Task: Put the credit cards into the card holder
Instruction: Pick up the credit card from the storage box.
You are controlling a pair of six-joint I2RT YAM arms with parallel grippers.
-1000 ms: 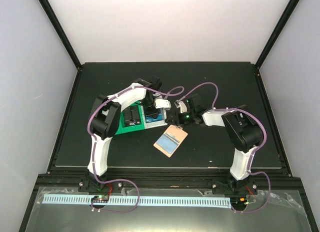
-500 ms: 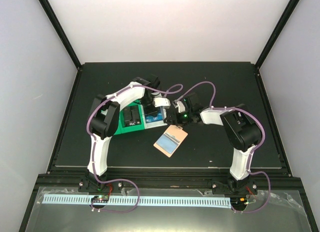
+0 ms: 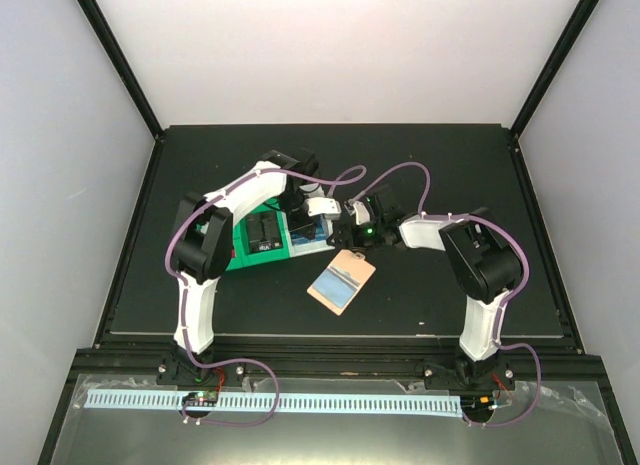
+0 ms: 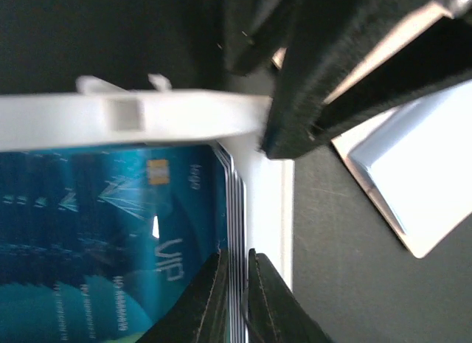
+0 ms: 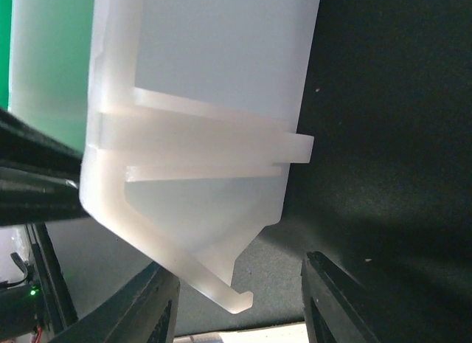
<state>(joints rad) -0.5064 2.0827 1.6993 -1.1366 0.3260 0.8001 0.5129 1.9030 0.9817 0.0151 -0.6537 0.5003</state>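
Several bright blue credit cards [image 4: 110,232] stand on edge in a white bin [image 4: 147,118]. My left gripper [image 4: 236,284] is shut on the edges of the outermost cards at the bin's right wall. In the top view it [image 3: 308,217] is over the white bin [image 3: 312,243]. The tan card holder [image 3: 340,282] lies open on the black table in front of the bin, pale inside; its corner shows in the left wrist view [image 4: 413,173]. My right gripper [image 5: 240,302] is open, its fingers either side of the white bin's lower corner [image 5: 221,276]; in the top view it [image 3: 350,227] is beside the bin.
A green bin [image 3: 258,235] with dark items adjoins the white bin on the left; its edge shows in the right wrist view [image 5: 44,55]. The right gripper's black body [image 4: 354,55] is close above the left fingers. White walls ring the table.
The left arm's elbow has swung a little to the left. The right gripper has edged left, closer to the white bin. The card holder has not moved.
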